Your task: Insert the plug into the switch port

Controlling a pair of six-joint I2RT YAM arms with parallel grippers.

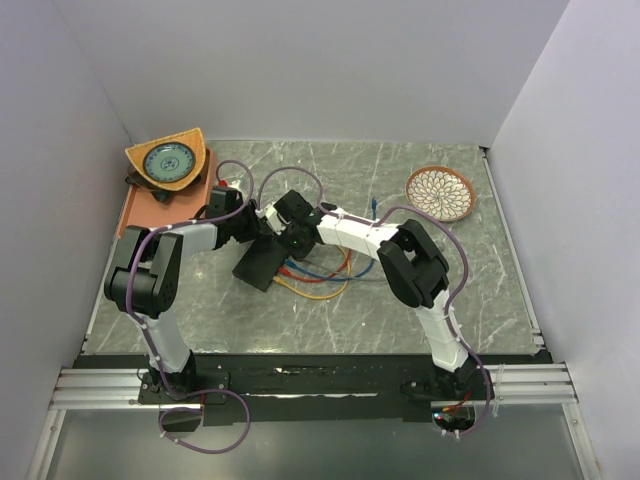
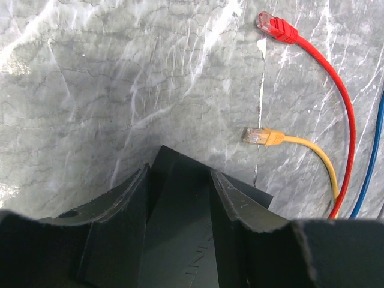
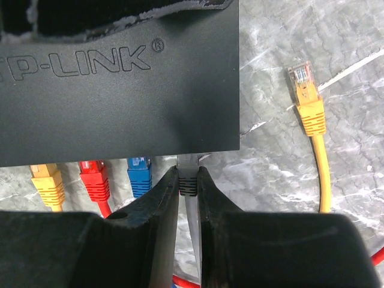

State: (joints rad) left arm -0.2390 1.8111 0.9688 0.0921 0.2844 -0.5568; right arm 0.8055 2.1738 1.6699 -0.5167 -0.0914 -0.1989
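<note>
The matte-black TP-LINK switch box (image 1: 262,264) lies mid-table. My left gripper (image 1: 257,234) grips it from the far side; in the left wrist view my left gripper (image 2: 180,174) is closed on the box (image 2: 180,240), one finger on each side. My right gripper (image 3: 188,174) is shut on a grey plug (image 3: 188,185), whose tip is at the box's (image 3: 120,90) port side, right of a blue plug (image 3: 139,174), a red plug (image 3: 95,179) and a yellow plug (image 3: 47,180). The ports themselves are hidden under the box's edge.
A loose yellow plug (image 3: 306,96) lies on the marble right of the box; it also shows in the left wrist view (image 2: 258,137), with a loose red plug (image 2: 273,25) beyond. Coloured cables (image 1: 320,275) coil by the box. An orange tray (image 1: 135,205) stands far left, a patterned bowl (image 1: 441,192) far right.
</note>
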